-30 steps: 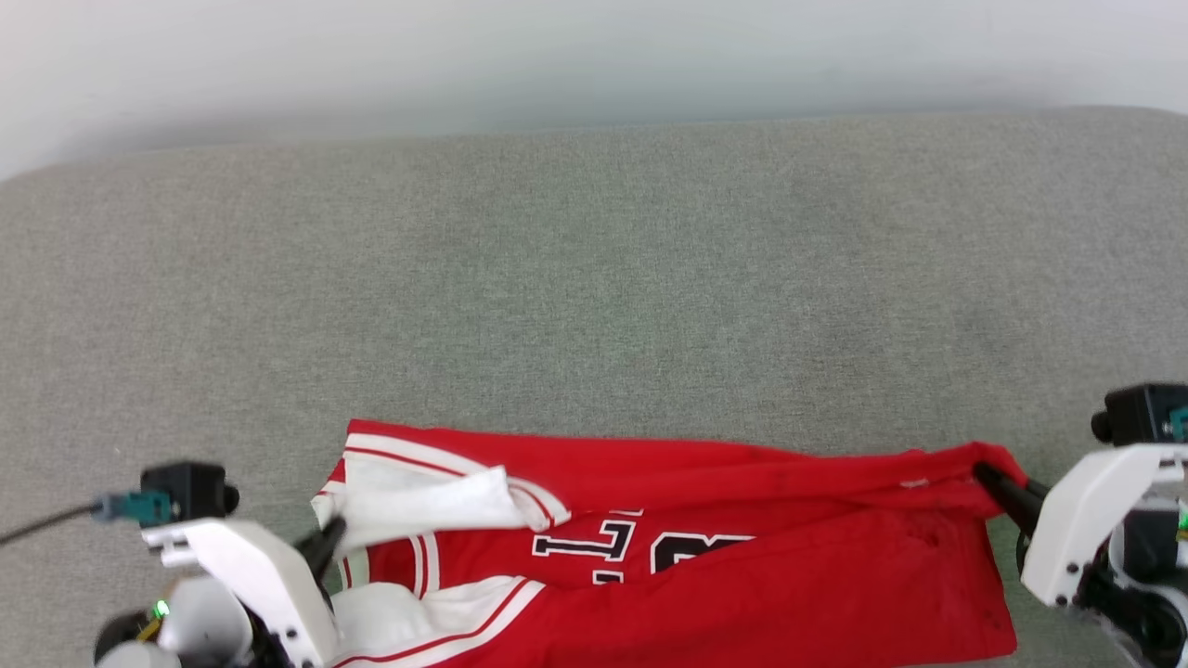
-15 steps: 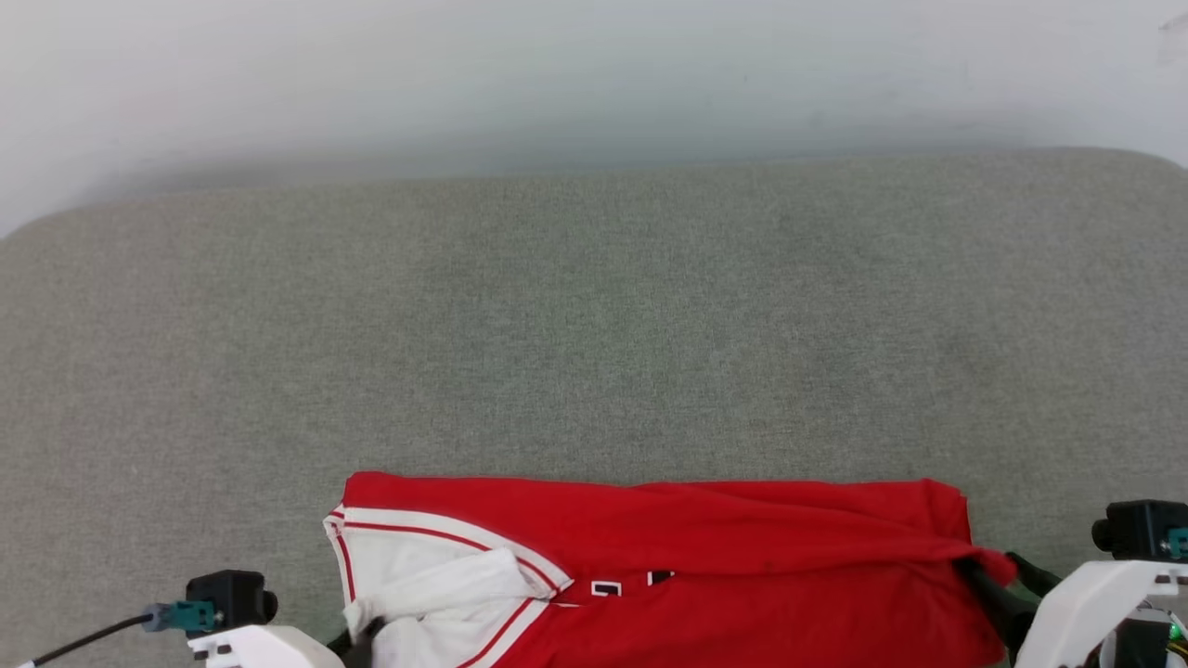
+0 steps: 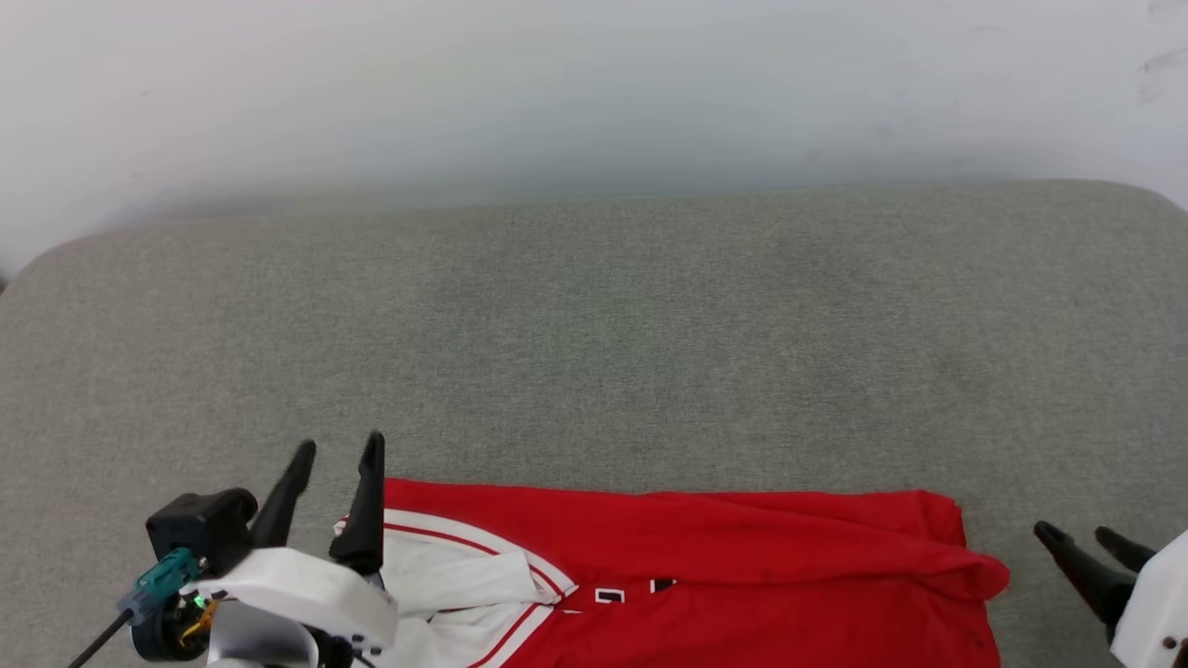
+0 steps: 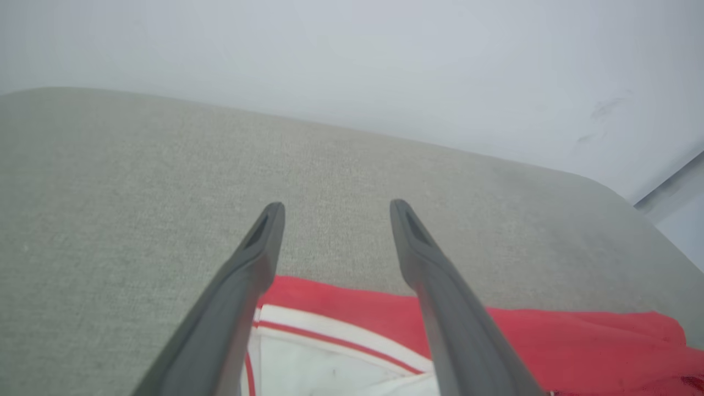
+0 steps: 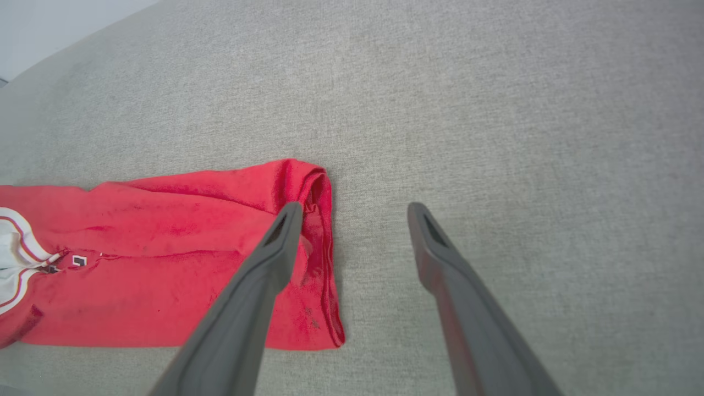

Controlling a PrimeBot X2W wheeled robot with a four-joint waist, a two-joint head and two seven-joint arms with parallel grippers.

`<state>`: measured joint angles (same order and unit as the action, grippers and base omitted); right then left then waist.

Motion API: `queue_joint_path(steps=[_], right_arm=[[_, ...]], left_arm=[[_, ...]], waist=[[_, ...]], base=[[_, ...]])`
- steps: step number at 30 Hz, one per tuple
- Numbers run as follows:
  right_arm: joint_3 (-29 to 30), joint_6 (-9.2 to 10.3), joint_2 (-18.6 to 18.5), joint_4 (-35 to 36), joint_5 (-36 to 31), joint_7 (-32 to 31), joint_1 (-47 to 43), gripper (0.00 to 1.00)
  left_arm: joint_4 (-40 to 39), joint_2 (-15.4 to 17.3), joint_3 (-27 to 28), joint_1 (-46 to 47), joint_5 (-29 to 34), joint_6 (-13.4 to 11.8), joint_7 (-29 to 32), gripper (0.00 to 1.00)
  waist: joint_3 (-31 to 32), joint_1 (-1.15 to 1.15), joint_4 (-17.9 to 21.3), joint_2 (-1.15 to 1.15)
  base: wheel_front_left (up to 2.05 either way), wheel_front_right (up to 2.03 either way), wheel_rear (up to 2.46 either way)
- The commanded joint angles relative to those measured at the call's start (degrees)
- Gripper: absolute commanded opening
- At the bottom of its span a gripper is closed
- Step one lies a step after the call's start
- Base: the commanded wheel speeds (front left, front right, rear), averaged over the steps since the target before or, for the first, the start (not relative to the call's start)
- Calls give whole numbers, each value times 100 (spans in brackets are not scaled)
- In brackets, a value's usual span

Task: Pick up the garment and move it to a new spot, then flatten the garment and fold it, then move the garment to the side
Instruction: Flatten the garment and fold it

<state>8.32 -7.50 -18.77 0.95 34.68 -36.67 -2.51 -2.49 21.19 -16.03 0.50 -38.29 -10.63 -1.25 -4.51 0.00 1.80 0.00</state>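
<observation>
The garment (image 3: 705, 566), a red jersey with white panels and a bit of black lettering, lies folded in a long band along the near edge of the grey cushion (image 3: 594, 353). My left gripper (image 3: 339, 450) stands open above its left end, nothing between the fingers; the left wrist view has the garment (image 4: 561, 341) under the open left gripper (image 4: 335, 206). My right gripper (image 3: 1077, 533) is open just off the garment's right end. In the right wrist view the right gripper (image 5: 352, 206) hovers open beside the garment's folded end (image 5: 165, 264).
A pale wall (image 3: 594, 83) rises behind the cushion's far edge. The cushion's rounded corners show at far left and far right. Broad bare grey fabric stretches beyond the garment.
Both grippers have let go of the garment's ends and opened. The fold now lies flat, covering most of the lettering. The head camera has tilted, so the whole picture shifted down.
</observation>
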Motion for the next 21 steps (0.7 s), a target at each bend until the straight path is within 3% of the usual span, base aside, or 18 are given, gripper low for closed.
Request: queue_joint_path(steps=[1,7,11,21], right_arm=[[103,2,-27,77,-59,-212,113,100],[484,2,-35,247,-44,-1222,296,100],[539,2,67,255,-47,-1734,373,100],[231,2,453,-361,123,-2091,330,100]], left_arm=[[-69,-57,36,116,113,-48,-234,100],[-341,-210,-34,428,750,-261,-1021,100],[-492,-283,-180,630,1095,-294,-1196,100],[-532,-394,-406,840,1375,-273,-1297,100]], waist=[[-21,0,-37,0],[-260,0,-267,0],[-535,0,-463,0],[-905,0,-732,0]], base=[[0,0,0],[0,0,0],[0,0,0],[0,0,0]])
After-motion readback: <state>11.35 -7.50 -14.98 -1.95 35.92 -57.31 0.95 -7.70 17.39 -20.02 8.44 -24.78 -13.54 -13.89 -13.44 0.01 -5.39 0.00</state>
